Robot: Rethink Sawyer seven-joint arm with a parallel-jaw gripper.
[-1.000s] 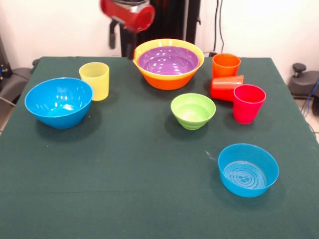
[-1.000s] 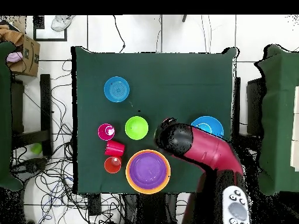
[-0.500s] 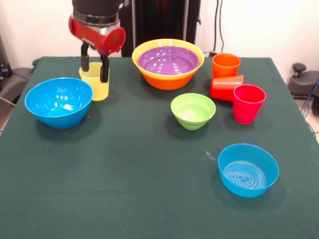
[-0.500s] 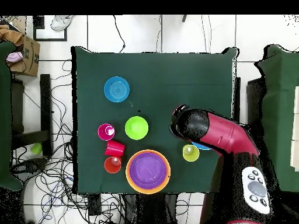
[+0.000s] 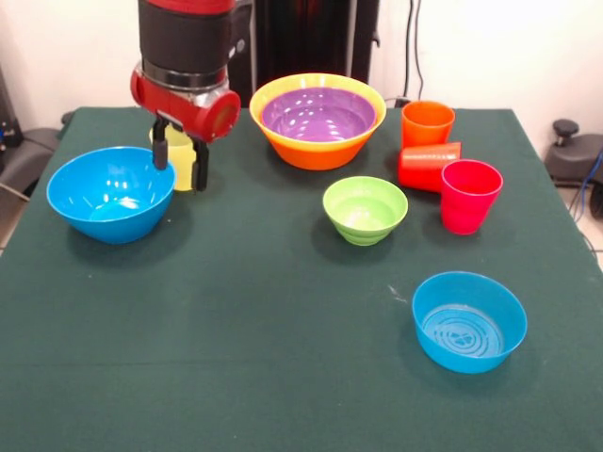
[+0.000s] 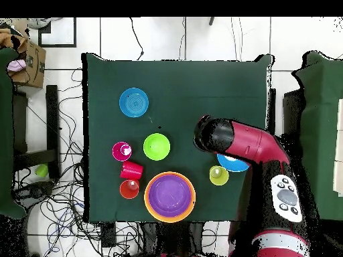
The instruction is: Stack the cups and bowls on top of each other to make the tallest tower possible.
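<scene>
— Near the table's (image 5: 283, 377) far left corner, seen from across it: what has your claw got?

— Nothing. My gripper (image 5: 177, 162) hangs with its fingers parted, in front of the yellow cup (image 5: 181, 162) beside the blue bowl (image 5: 111, 193).

— How will that cup handle?

— Light, thin and glossy, I'd judge, so slippery and easily tipped. I'd pinch the wall just below the rim, gently, not crushing it.

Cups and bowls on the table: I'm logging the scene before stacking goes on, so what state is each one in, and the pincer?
Yellow cup: upright, behind the pincer.
Orange cup: upright.
Red cup: on its side.
Pink cup: upright.
Purple bowl: nested in the yellow-orange bowl.
Green bowl: upright, empty.
Two blue bowls: upright, empty.
Pincer: open, in front of the yellow cup.
</scene>
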